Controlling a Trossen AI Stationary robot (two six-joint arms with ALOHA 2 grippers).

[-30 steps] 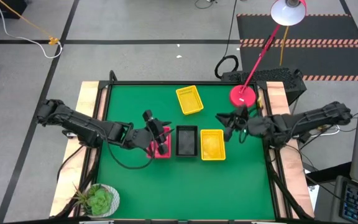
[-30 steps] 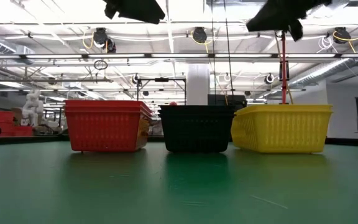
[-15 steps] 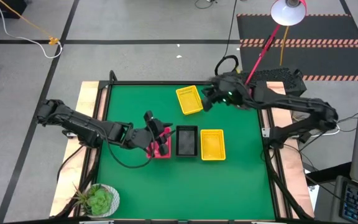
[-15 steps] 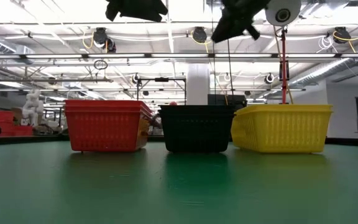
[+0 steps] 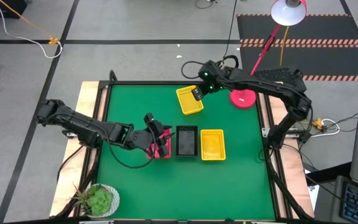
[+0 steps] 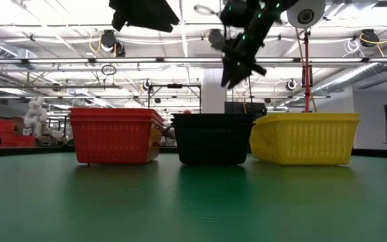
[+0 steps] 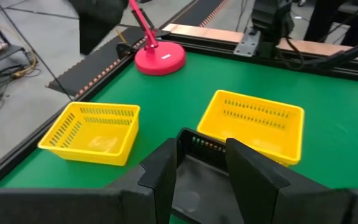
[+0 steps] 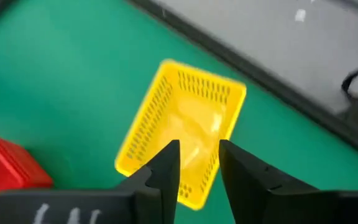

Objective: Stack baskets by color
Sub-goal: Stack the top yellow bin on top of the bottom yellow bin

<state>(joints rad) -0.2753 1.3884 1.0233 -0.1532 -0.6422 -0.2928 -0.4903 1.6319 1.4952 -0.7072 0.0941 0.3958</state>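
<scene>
Yellow baskets (image 5: 189, 100), red stack (image 5: 161, 144), black basket (image 5: 186, 141), green table (image 5: 135, 106).

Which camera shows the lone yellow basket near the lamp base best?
Right wrist view: the lone yellow basket is in the middle of it, seen from above. High view shows it small; left wrist shows it obliquely; low view hides it.

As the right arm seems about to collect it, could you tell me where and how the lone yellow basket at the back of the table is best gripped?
Probably by one rim wall, from straight above. The lone yellow basket sits upright, open side up, apart from the others, so its thin latticed wall fits between two fingers. The right gripper hangs over its edge nearest the lamp base, jaws parted.
</scene>
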